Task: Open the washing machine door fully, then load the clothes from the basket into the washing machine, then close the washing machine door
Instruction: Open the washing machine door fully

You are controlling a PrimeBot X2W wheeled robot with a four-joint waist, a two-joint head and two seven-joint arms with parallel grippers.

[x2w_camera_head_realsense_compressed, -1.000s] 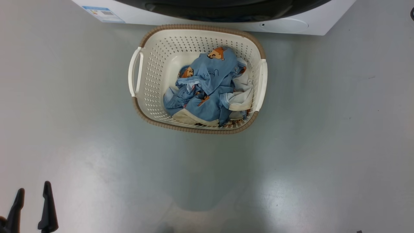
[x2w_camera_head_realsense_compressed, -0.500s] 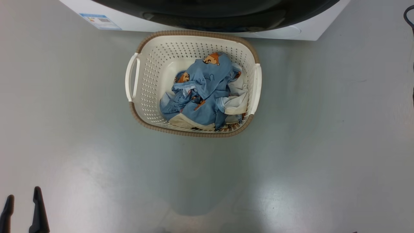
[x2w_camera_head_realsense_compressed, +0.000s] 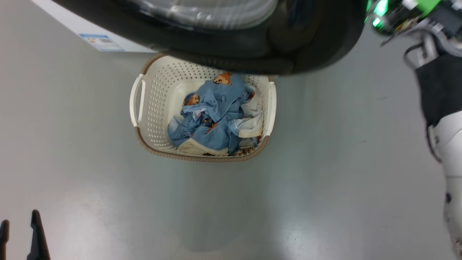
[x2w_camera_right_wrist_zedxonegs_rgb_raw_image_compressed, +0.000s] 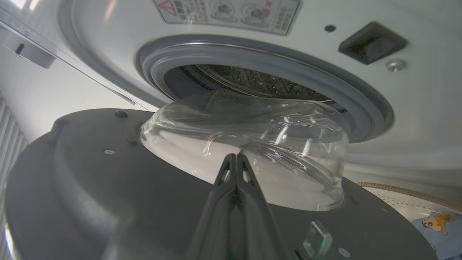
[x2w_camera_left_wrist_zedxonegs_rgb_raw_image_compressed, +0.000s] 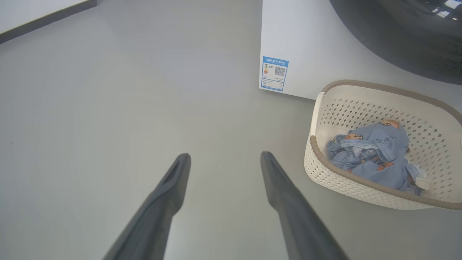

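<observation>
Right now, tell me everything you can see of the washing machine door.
The door stands open, off the grey-ringed drum opening. Its inner face looks like matt dark grey plastic, and a clear glass bowl bulges from its middle. In the head view its glossy black rim hangs over the far edge of the basket. The shut right gripper points at the bowl; whether it touches I cannot tell.

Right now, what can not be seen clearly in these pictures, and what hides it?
- Head view: the glossy black round door hides the far rim of the cream perforated plastic basket.
- Right wrist view: the door's clear glass bowl covers most of the perforated steel drum; whether the shut right claw touches the glass is unclear.
- Left wrist view: the print on the blue sticker is too small.
</observation>
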